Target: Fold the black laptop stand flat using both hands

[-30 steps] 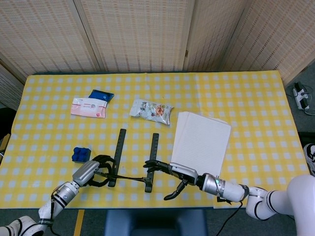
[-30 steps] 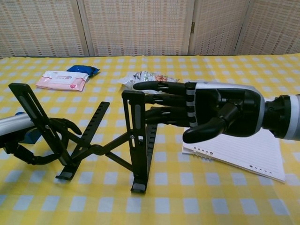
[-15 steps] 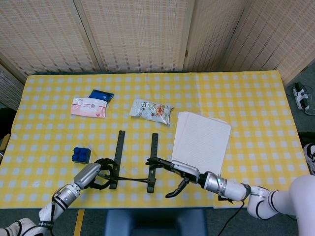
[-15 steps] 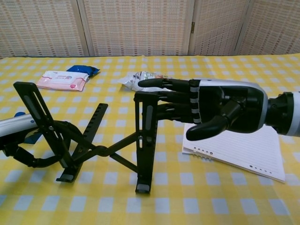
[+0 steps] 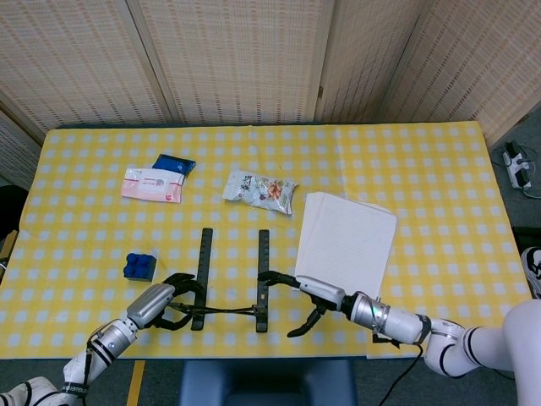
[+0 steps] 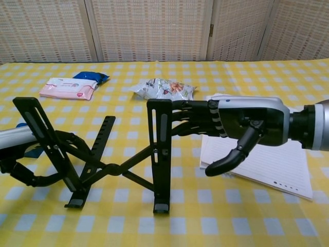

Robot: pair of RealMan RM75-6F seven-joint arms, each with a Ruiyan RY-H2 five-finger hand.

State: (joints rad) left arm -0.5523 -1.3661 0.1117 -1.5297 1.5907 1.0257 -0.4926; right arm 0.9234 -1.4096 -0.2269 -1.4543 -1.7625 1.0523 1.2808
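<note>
— Stand first: where is it, and how does it sit?

— Your black metal laptop stand is near the front edge of the yellow-and-white checked tablecloth, between your two hands. In the chest view its two slotted rails rise steeply, the left one leaning out to the left and the right one close to upright, joined low down by crossed struts. It is not flat.

— And my left hand?

— Your left hand is at the left rail. Its dark fingers are curled around the lower part of that rail, so it grips the stand.

— The right one?

— Your right hand reaches in from the right with its fingers stretched out side by side, their tips against the upper part of the right rail. The thumb hangs down apart from them, closing on nothing. From the chest view the tips seem to pass just behind the rail; you cannot tell whether they hook it or only press on it.

— What else is on the table?

— A white ruled notepad lies just behind your right hand. Further back sit a printed snack bag, a pink-and-white wipes packet with a dark blue pouch touching its far corner, and a small blue block left of the stand.
</note>
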